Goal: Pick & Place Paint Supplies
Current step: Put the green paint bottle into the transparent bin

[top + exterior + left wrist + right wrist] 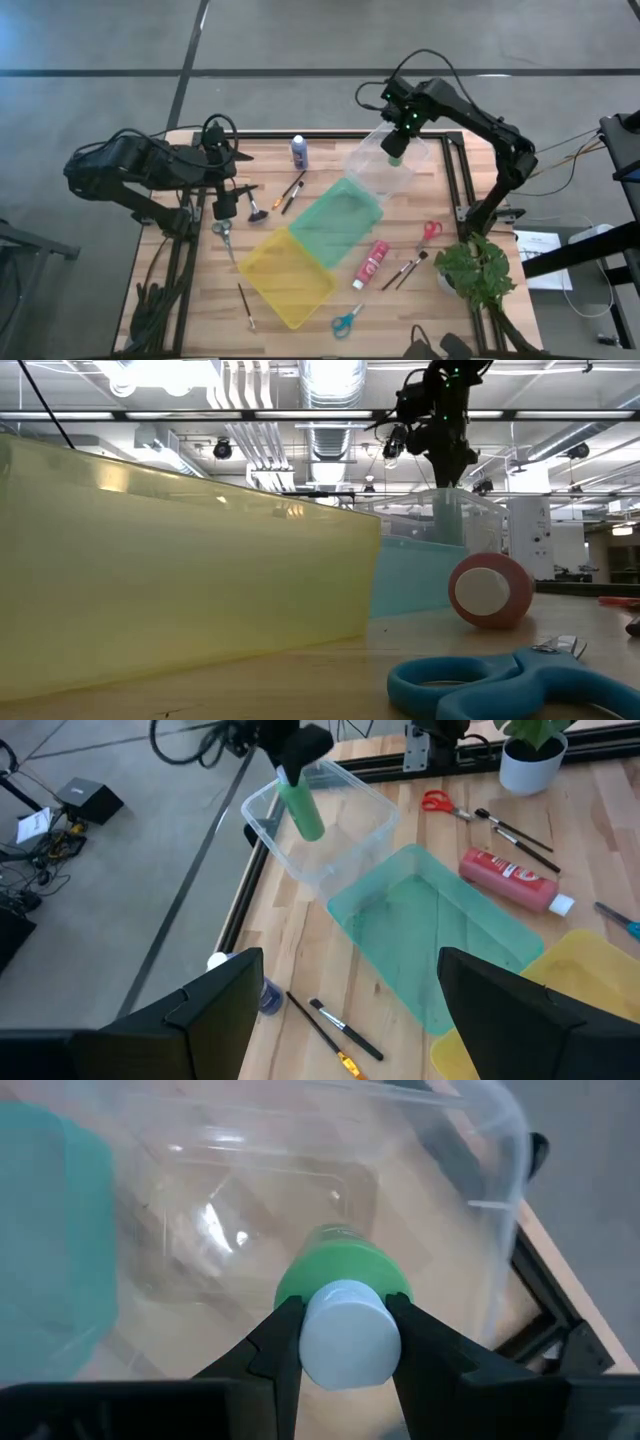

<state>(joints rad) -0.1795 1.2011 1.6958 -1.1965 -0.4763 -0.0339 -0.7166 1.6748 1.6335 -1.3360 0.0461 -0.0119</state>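
A green paint bottle [302, 808] with a white cap [345, 1330] hangs over the clear bin [385, 168] at the table's far right, with my right gripper [343, 1320] shut on it. My left gripper [350, 1020] stands open above the table's left side, touching nothing. On the table lie a blue-purple bottle [299, 152], a pink-red bottle [370, 264] on its side, brushes [292, 190] [405, 270] [246, 306], red scissors [430, 232], blue scissors [347, 321] and grey scissors [226, 238]. My right gripper pinches the green bottle at its cap end [340, 1285] between its two fingers [275, 1345], one on each side of the neck. The fingers come from above, pointing down. The bottle hangs below them, slightly tilted, bottom down, clear of the bin's floor.
A green bin [335, 222] and a yellow bin [285, 278] lie in a slanting row with the clear one across the table's middle. A potted plant [478, 270] stands at the near right. Black frame rails [455, 180] run along the table's right edge.
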